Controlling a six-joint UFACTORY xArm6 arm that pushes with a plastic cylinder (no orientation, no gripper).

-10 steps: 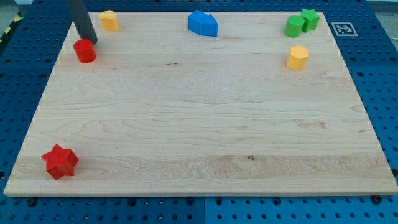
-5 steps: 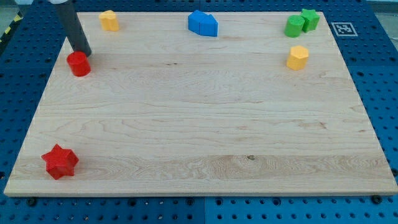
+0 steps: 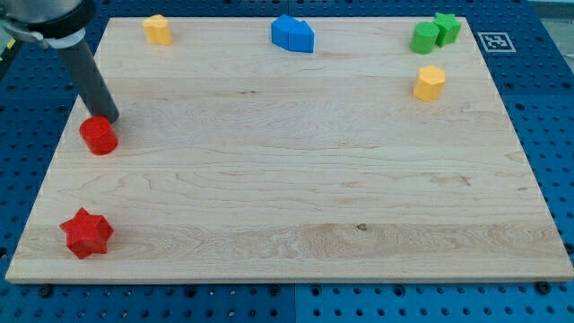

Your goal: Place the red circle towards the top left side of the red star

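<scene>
The red circle sits near the board's left edge, about halfway down. My tip touches its upper right side, with the dark rod slanting up to the view's top left. The red star lies in the bottom left corner, well below the red circle and slightly to its left.
A yellow block is at the top left. Two blue blocks sit together at top centre. Two green blocks are at the top right, with a yellow hexagonal block below them. The wooden board's left edge is close to the red circle.
My tip has moved down and to the left, pushing the red circle down along the left edge towards the red star. The other blocks have not moved.
</scene>
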